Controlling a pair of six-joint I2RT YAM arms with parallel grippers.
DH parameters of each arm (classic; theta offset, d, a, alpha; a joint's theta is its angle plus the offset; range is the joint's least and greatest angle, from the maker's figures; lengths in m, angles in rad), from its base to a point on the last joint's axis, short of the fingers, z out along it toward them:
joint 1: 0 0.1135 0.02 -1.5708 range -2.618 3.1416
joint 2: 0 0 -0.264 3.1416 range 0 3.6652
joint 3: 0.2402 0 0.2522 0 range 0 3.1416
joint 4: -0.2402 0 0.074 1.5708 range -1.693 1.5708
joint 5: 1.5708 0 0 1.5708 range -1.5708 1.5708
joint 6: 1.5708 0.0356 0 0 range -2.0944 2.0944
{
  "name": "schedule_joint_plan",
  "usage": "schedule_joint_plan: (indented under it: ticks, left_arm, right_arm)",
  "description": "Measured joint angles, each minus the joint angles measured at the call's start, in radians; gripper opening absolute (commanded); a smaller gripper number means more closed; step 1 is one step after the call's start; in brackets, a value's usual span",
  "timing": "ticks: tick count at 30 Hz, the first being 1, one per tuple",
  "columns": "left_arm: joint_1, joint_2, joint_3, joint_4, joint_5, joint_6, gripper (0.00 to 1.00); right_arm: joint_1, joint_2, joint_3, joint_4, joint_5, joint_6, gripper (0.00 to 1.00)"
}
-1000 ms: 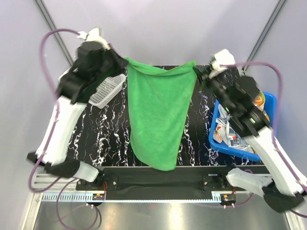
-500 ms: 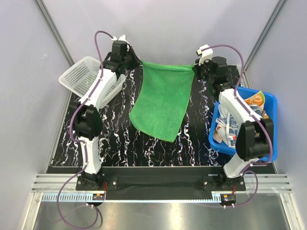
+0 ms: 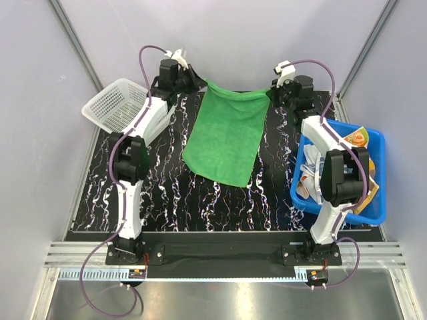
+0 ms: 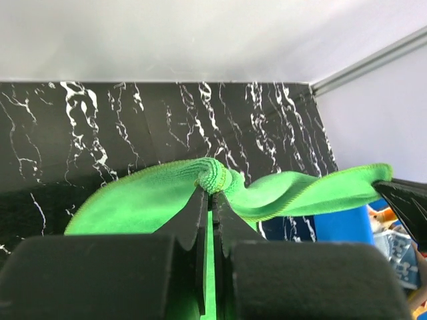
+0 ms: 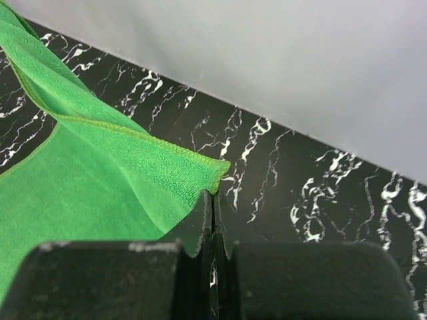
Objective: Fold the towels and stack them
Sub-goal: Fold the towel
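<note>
The left gripper [image 3: 204,85] and right gripper [image 3: 271,95], jaws clenched on the green towel's [image 3: 223,140] far corners, have swung back and lowered it. Much still hangs above the tabletop [image 3: 167,190], not yet spread for folding.

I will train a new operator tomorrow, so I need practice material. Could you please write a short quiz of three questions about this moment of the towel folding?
1. True or false: the green towel lies free on the table, and no gripper holds it.
2. Multiple choice: the blue tub stands A) on the robot's left side, B) on the robot's right side, C) in the middle of the table.
3. Fill the gap: the left gripper and the right gripper are each shut on a far ____ of the towel.
Key: 1 false, both grippers hold it; 2 B; 3 corner.
</note>
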Motion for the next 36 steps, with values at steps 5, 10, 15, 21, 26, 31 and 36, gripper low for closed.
schedule_joint_plan:
  ticks: [5, 10, 15, 21, 26, 31, 36]
  left_arm:
    - [0.006, 0.036, -0.031, 0.037, 0.017, 0.008, 0.00]
    - [0.019, 0.056, -0.031, -0.040, 0.018, 0.029, 0.00]
    - [0.028, 0.048, -0.051, -0.156, 0.018, 0.063, 0.00]
    - [0.028, -0.005, -0.151, -0.336, -0.004, 0.118, 0.00]
    - [0.027, -0.060, -0.290, -0.396, -0.005, 0.150, 0.00]
    - [0.026, -0.105, -0.451, -0.431, -0.015, 0.172, 0.19]
    - [0.014, -0.132, -0.529, -0.466, -0.053, 0.192, 0.46]
  right_arm:
    - [0.000, 0.059, 0.006, 0.008, -0.003, 0.039, 0.00]
    - [0.000, 0.081, 0.007, -0.034, -0.013, 0.058, 0.00]
    - [0.000, 0.066, -0.023, -0.087, -0.042, 0.078, 0.00]
    - [0.005, -0.025, -0.162, -0.161, -0.109, 0.133, 0.02]
    - [0.027, -0.101, -0.330, -0.151, -0.139, 0.205, 0.10]
    - [0.064, -0.120, -0.423, -0.160, -0.141, 0.256, 0.25]
    - [0.089, -0.171, -0.465, -0.209, -0.140, 0.290, 0.37]
